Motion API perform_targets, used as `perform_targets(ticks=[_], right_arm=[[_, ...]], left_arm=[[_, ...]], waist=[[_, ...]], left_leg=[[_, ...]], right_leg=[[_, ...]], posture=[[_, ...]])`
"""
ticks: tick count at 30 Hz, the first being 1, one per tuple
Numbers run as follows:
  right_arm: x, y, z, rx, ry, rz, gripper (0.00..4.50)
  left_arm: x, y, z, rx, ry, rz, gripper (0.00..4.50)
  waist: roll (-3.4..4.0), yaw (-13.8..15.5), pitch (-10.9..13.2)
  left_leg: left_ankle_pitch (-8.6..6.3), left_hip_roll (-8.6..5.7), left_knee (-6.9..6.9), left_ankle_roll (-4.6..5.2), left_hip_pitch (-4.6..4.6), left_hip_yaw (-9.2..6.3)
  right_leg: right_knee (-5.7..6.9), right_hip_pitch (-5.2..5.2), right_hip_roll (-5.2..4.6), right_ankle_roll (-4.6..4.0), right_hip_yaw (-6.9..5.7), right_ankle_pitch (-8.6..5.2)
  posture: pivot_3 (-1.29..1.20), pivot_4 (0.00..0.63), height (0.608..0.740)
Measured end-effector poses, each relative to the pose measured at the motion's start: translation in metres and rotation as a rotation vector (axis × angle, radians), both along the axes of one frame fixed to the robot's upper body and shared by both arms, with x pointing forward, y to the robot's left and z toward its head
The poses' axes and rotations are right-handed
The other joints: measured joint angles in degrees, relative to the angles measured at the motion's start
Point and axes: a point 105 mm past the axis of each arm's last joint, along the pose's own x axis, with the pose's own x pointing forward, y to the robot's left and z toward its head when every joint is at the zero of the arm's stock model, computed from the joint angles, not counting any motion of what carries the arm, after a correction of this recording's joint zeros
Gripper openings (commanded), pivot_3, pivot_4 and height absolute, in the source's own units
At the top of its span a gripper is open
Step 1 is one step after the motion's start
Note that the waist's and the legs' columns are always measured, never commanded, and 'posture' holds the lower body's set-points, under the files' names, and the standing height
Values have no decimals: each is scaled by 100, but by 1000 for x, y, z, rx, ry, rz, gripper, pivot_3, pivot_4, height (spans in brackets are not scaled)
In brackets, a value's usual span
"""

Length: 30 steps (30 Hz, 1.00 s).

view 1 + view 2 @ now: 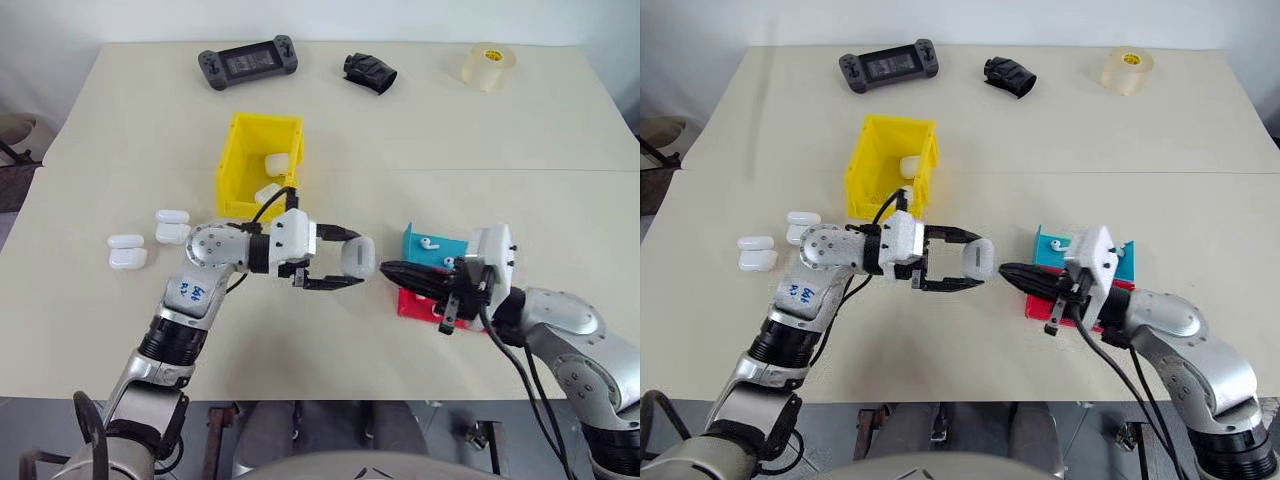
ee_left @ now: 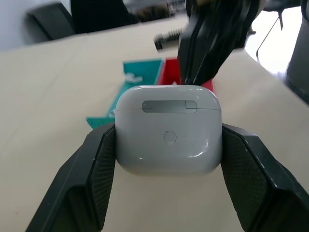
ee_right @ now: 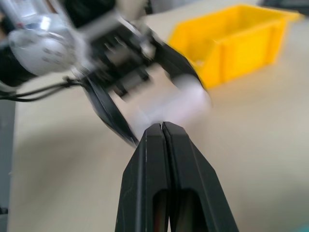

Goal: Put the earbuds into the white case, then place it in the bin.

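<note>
Left hand [image 1: 340, 262] clamped on a white case [image 1: 357, 257], lid shut, held level above the worktop [image 1: 300, 340] in front of the yellow bin [image 1: 240, 160]. Seen from the left wrist, case [image 2: 168, 129] squeezed between the two black fingers [image 2: 89, 179], hinge strip and small round button facing the camera.

Right hand [image 1: 390, 270] pinched fully shut on nothing visible, fingertips pointing at the case and just short of it. From the right wrist, the two fingers [image 3: 166, 183] pressed flat together, blurred case and left hand right ahead, bin [image 3: 236, 43] beyond.

Just behind the right hand, a small blue tray [image 1: 430, 243] with earbuds lying in it; touching its near side, a small red tray [image 1: 415, 303], partly hidden by the right wrist.

Inside the bin, two white cases [image 1: 275, 165] already lying, one toward the front lip. On the worktop left of the bin, two more white cases [image 1: 172, 225], lids open, well apart from both hands.

Along the far edge of the worktop: a black game controller [image 1: 247, 63], a crumpled black object [image 1: 370, 72], a roll of clear tape [image 1: 488, 66].
</note>
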Motion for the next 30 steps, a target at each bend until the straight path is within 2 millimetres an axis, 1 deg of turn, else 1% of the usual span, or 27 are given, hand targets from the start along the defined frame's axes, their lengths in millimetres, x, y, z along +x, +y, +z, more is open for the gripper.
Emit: perform_targets(ticks=[1, 3, 6, 8, 12, 15, 17, 18, 21, 27, 29, 30], right_arm=[[0, -4, -2, 4, 10, -9, 46], [-2, -8, 4, 40, -6, -9, 46], [-5, -17, 14, 81, -37, -43, 602], [-8, -28, 18, 89, -52, -93, 1277], [-11, -48, 22, 59, -105, -185, 2553], [-11, -55, 24, 37, -134, -224, 3591], [-10, -58, 27, 28, -158, -242, 4273], [-10, -58, 27, 26, -166, -246, 4458], [-9, -59, 28, 33, -176, -254, 4458], [-13, -57, 30, 24, -197, -254, 4458], [-14, -56, 31, 23, -209, -254, 4500], [-15, -55, 32, 23, -214, -255, 4500]], left_arm=[[-1, 1, 3, -17, -4, 3, 2804], [2, 4, 11, -78, 6, 49, 2804], [10, 13, 23, -196, 32, 156, 2804], [22, 27, 34, -292, 42, 297, 2804], [48, 67, 51, -450, 34, 599, 2804], [59, 82, 60, -495, 6, 709, 2804], [72, 87, 62, -476, -1, 762, 2804], [77, 91, 62, -463, -4, 787, 2804], [94, 95, 54, -418, 9, 852, 2804], [114, 90, 34, -344, 85, 889, 2804], [116, 90, 30, -333, 105, 894, 3540], [117, 90, 29, -330, 110, 897, 3838]], waist=[[0, -3, 0], [0, -3, 0], [0, -2, 0], [0, 2, 0], [-2, 16, 1], [-2, 27, 1], [-3, 41, 0], [-3, 35, 0], [-3, 34, 0], [-6, 31, 2], [-6, 19, 2], [-6, 14, 2]], left_leg=[[0, 1, 0, 0, 0, 0], [0, 1, 0, 0, 2, 0], [0, 9, 0, 0, 4, -4], [0, 8, 0, 0, 3, -4], [0, 1, 0, 0, 6, -2], [0, -6, 0, -1, 7, -1], [2, -12, 0, -3, 10, 4], [2, -12, 0, -4, 10, 4], [2, -13, 0, -4, 11, 6], [2, -13, 0, -4, 10, 7], [2, -12, 0, -4, 10, 7], [2, -12, 0, -4, 10, 7]], right_leg=[[1, 0, 0, 0, 0, 0], [1, 1, 0, 0, 1, 0], [5, 1, 0, 0, 1, 0], [5, 1, -1, 0, 1, 0], [5, 4, -1, 1, 3, 0], [6, 4, -1, 1, 2, 0], [9, 4, 2, 1, 2, 0], [10, 3, 2, 1, 3, 0], [14, 2, 1, 1, 4, 0], [18, -1, 2, 1, 3, 0], [18, -1, 1, 1, 4, 0], [18, -2, 1, 1, 4, 0]], posture=[[0, 150, 740], [0, 150, 740], [0, 150, 740], [0, 150, 740], [0, 150, 740], [0, 150, 740], [0, 150, 740], [0, 150, 740], [0, 150, 740], [0, 150, 740], [0, 150, 740], [0, 150, 740]])
